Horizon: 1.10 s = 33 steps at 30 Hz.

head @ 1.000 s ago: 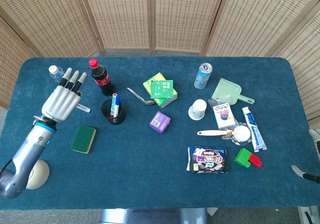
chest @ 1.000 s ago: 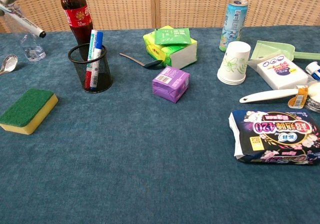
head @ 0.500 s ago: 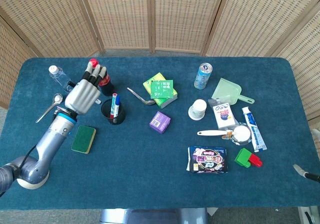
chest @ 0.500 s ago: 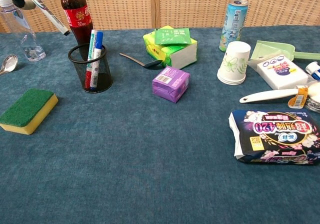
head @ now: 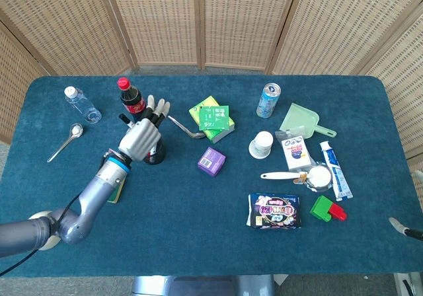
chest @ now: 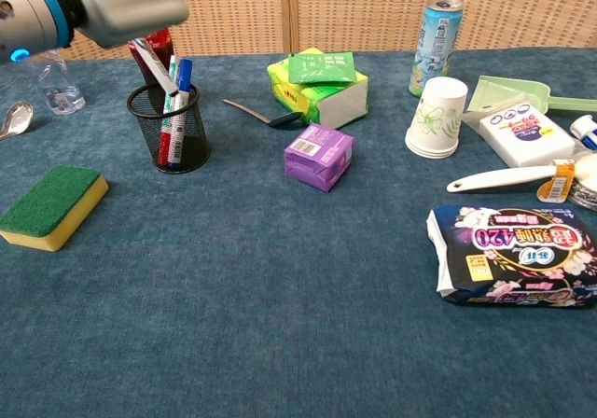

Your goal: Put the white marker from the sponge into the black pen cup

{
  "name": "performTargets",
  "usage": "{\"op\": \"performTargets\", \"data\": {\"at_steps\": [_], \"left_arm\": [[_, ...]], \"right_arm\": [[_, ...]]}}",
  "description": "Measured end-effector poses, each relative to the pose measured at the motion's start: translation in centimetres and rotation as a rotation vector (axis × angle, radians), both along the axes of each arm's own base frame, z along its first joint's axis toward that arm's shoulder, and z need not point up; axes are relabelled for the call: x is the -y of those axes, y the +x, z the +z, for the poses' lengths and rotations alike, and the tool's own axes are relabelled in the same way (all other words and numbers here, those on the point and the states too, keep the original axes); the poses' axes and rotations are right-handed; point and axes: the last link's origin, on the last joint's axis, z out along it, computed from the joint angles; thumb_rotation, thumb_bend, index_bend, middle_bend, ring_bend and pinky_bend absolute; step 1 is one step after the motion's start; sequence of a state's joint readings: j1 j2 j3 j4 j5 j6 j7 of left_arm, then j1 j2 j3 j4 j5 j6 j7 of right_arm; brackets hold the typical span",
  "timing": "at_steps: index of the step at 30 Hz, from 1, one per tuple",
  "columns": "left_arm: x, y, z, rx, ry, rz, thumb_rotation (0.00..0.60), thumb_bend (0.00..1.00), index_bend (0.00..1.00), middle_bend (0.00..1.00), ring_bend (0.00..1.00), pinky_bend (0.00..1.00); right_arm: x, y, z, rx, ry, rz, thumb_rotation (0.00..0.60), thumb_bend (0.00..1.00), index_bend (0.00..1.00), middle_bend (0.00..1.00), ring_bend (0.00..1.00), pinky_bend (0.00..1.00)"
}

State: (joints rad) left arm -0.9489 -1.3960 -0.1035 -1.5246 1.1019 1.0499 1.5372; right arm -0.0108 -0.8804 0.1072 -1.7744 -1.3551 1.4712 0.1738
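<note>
White marker point(chest: 154, 66): held in the left hand point(chest: 126, 6), slanted with its tip just inside the rim of the black pen cup point(chest: 173, 133); the sponge point(chest: 51, 205) lies well apart. Judged light, rigid and smooth-barrelled, best gripped mid-barrel. Right hand barely seen at the head view's edge; its state cannot be told.

The counter point(chest: 233, 325) wears a blue cloth. The pen cup point(chest: 172, 129) stands on it at the left, with the sponge point(chest: 51, 205) nearer the front-left of the cup, a cola bottle point(head: 129, 95) just behind it, and a water bottle point(head: 82, 104) and spoon point(head: 64, 141) farther left. Right of the cup lie a second spoon point(chest: 263, 114), a green tissue pack and a purple box point(chest: 319, 157). Well right of the cup are a can point(chest: 437, 34), paper cups point(chest: 437, 118), a dustpan point(head: 301, 121) and a dark packet point(chest: 513, 254).
</note>
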Motion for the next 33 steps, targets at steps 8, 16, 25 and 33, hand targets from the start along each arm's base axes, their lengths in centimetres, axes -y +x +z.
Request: {"op": "performTargets", "data": {"at_steps": [8, 16, 25, 33], "left_arm": [[0.4, 0.9, -0.8, -0.008, 0.005, -0.038, 0.6, 0.33, 0.0, 0.0, 0.0, 0.11], [2.1, 2.6, 1.1, 0.186, -0.03, -0.065, 0.6, 0.33, 0.0, 0.0, 0.0, 0.11], [5.2, 0.9, 7.5, 0.453, -0.051, -0.015, 0.6, 0.33, 0.03, 0.0, 0.0, 0.07], [8.7, -5.4, 10.0, 0.72, -0.106, 0.164, 0.6, 0.24, 0.0, 0.0, 0.0, 0.01]], "right_arm": [[0.0, -0.1, 0.2, 0.007, -0.002, -0.001, 0.6, 0.0, 0.11, 0.0, 0.0, 0.0], [0.0, -0.1, 0.2, 0.007, -0.001, 0.0, 0.6, 0.0, 0.11, 0.0, 0.0, 0.0], [0.0, 0.1, -0.1, -0.003, 0.009, 0.005, 0.6, 0.0, 0.11, 0.0, 0.0, 0.0], [0.1, 0.3, -0.5, -0.024, 0.013, 0.008, 0.6, 0.0, 0.11, 0.0, 0.0, 0.0]]}}
